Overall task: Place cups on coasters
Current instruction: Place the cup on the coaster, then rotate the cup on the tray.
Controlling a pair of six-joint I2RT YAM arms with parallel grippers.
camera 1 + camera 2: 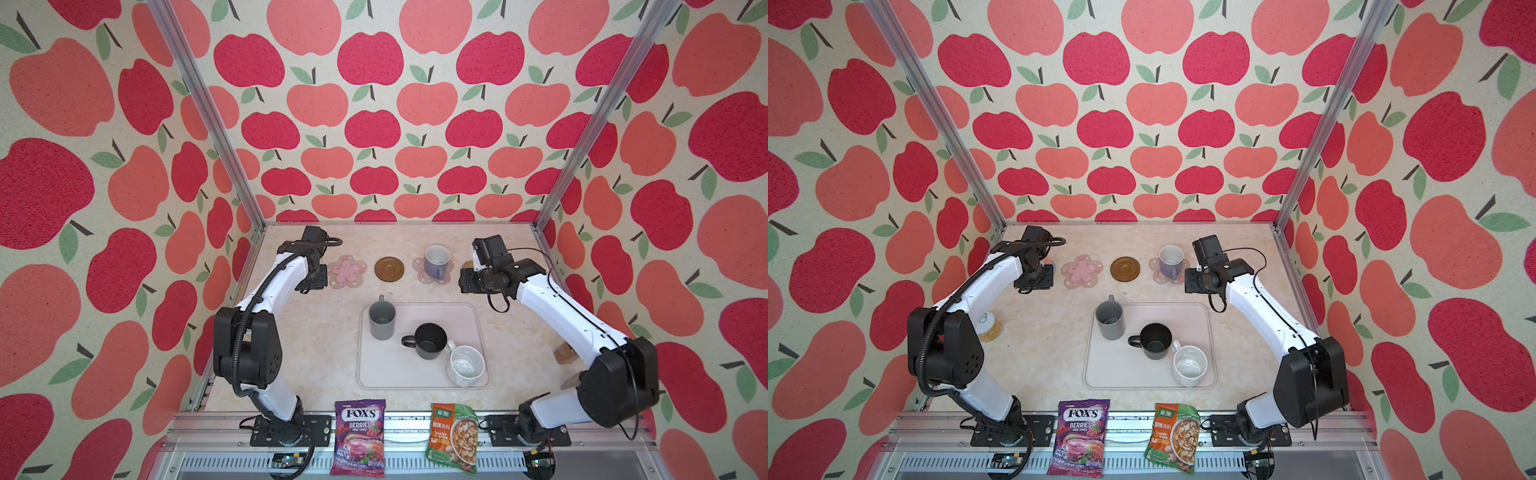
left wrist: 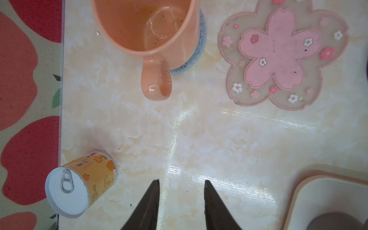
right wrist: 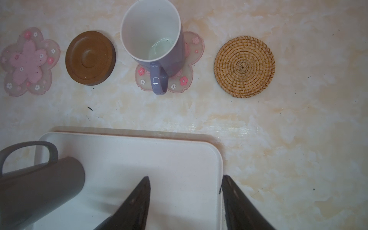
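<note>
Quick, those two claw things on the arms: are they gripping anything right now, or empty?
Left gripper: jaws open, holding nothing.
Right gripper: jaws open, holding nothing.

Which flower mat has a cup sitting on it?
The pink flower coaster between the brown disc and the rattan mat: the lavender mug stands on it. The other flower coaster, past the brown disc, is bare.

Apple-patterned fabric walls (image 1: pixel 374 124) in red and coral, aluminium corner posts (image 1: pixel 208 112), glossy cream marbled tabletop (image 1: pixel 324 357).
</note>
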